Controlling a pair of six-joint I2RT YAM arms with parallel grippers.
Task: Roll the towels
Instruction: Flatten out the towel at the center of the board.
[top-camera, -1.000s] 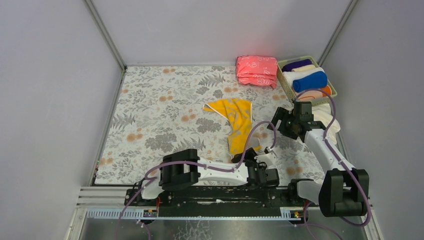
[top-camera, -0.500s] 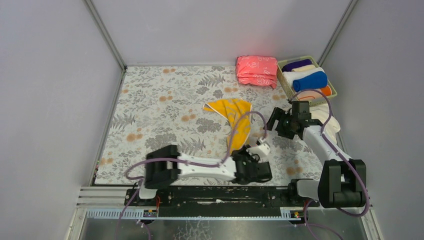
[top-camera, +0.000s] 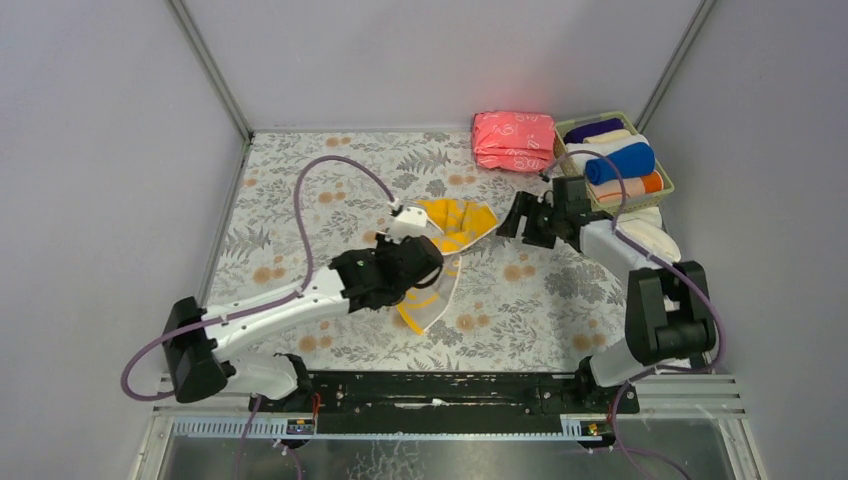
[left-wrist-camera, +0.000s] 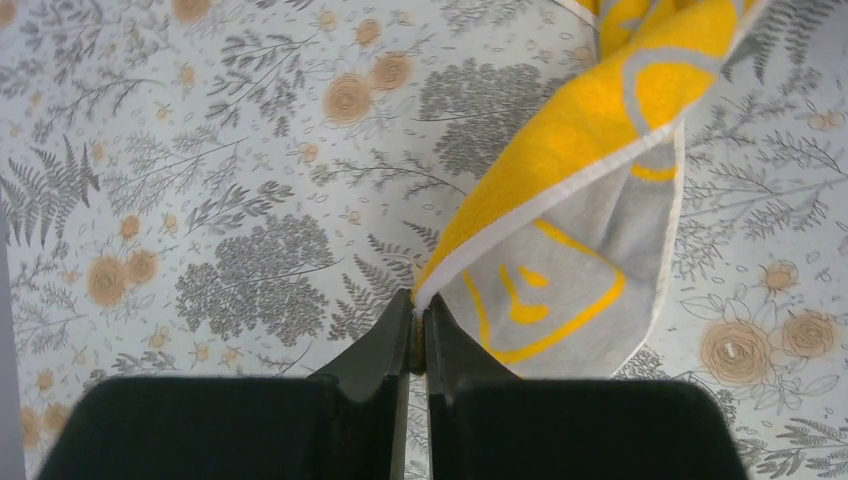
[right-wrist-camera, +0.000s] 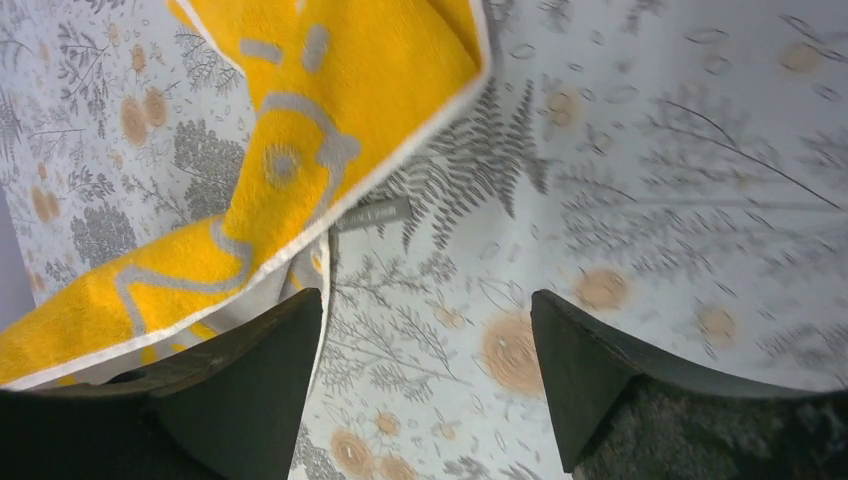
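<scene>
Overhead, a printed cloth (top-camera: 300, 200) of grey ferns and orange flowers covers the table, boxed in by plain grey walls (top-camera: 100, 150). At the far right corner a basket (top-camera: 668, 186) holds rolled towels (top-camera: 620, 163), with a folded pink stack (top-camera: 513, 142) just beside it and cream towels (top-camera: 655, 238) lying near its front. The yellow towel (top-camera: 455, 222) sits mid-table, one end on the cloth and the other lifted and twisted. The left gripper (top-camera: 420, 272) is at its near end, and the right gripper (top-camera: 508, 222) is just beside its far right corner.

From the left wrist, the same floral cloth (left-wrist-camera: 200, 150) lies below. The left gripper (left-wrist-camera: 418, 305) is clenched on the white hem at a corner of the yellow towel (left-wrist-camera: 600, 110). The towel hangs folded over itself, showing a bright yellow face and a paler grey-white back with yellow print.

From the right wrist, the cloth (right-wrist-camera: 650, 150) looks slightly blurred. The right gripper (right-wrist-camera: 425, 310) stands released, jaws wide apart with nothing between them. The yellow towel (right-wrist-camera: 350, 80), grey-printed and white-edged, runs past the left finger. A small grey label (right-wrist-camera: 372, 213) sticks out from its hem.
</scene>
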